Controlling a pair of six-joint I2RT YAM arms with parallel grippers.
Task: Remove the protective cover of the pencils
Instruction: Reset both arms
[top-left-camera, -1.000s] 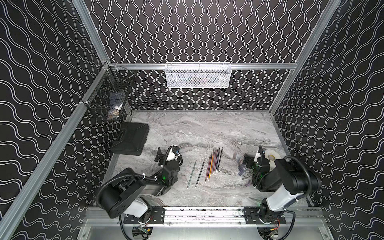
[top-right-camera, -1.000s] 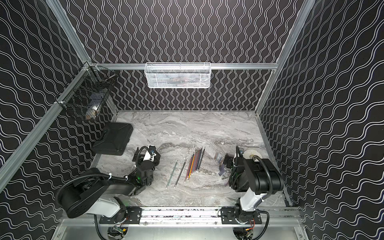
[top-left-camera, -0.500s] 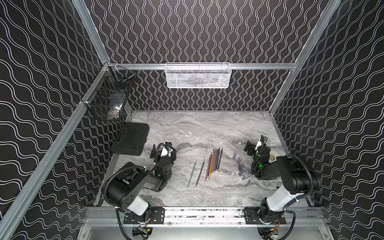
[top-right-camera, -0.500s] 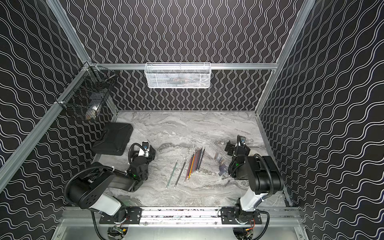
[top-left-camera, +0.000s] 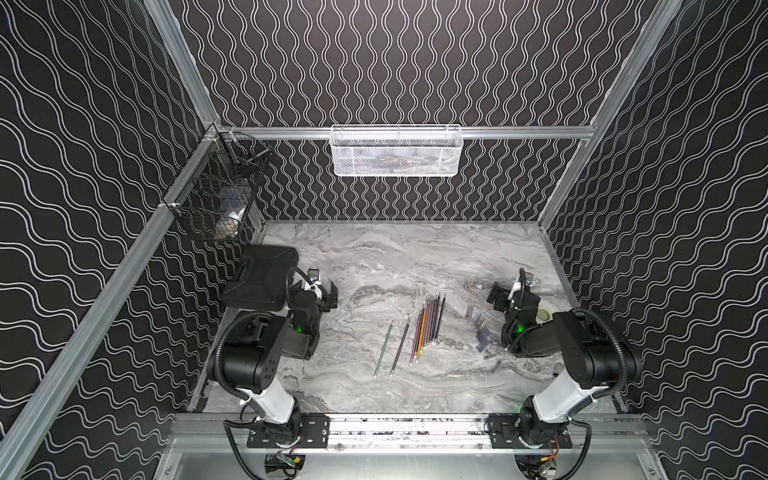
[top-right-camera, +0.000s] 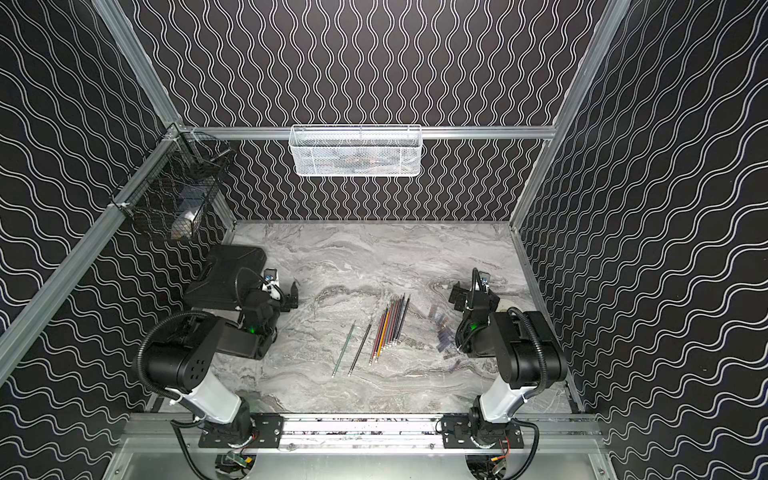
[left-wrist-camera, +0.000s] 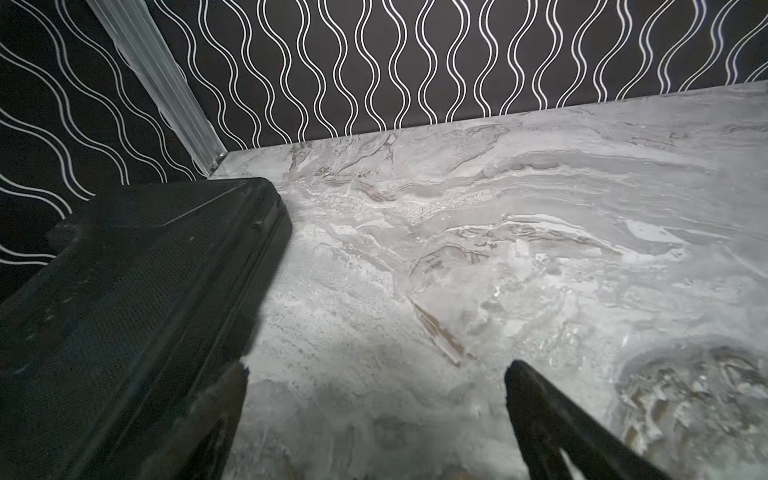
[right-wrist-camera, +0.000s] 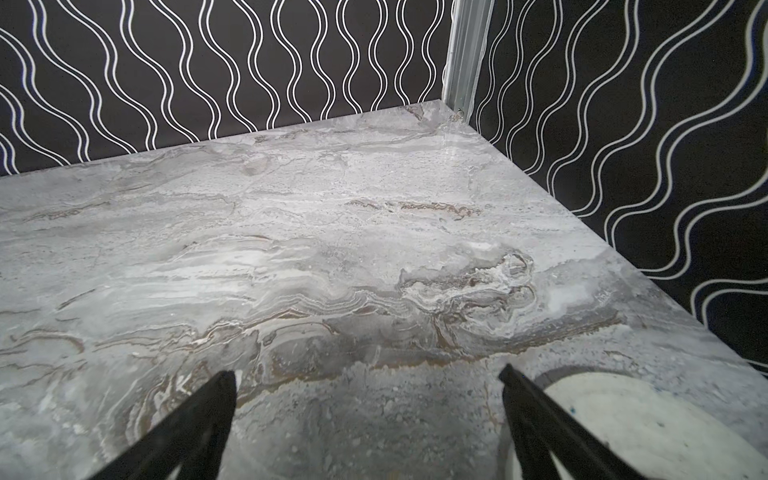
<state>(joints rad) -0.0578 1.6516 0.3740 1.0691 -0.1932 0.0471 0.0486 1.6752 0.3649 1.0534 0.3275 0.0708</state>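
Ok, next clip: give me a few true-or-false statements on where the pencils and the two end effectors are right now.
1. The left end effector and right end effector are both open and empty. True.
2. The pencils are stacked on the black case. False: they lie on the table, apart from the black case.
3. A greenish pencil and a dark pencil lie apart from the main bundle. True.
4. The right end effector is touching the pencils. False: it is off to their side, by a white round object.
5. A white mesh basket hangs on the rear rail. True.
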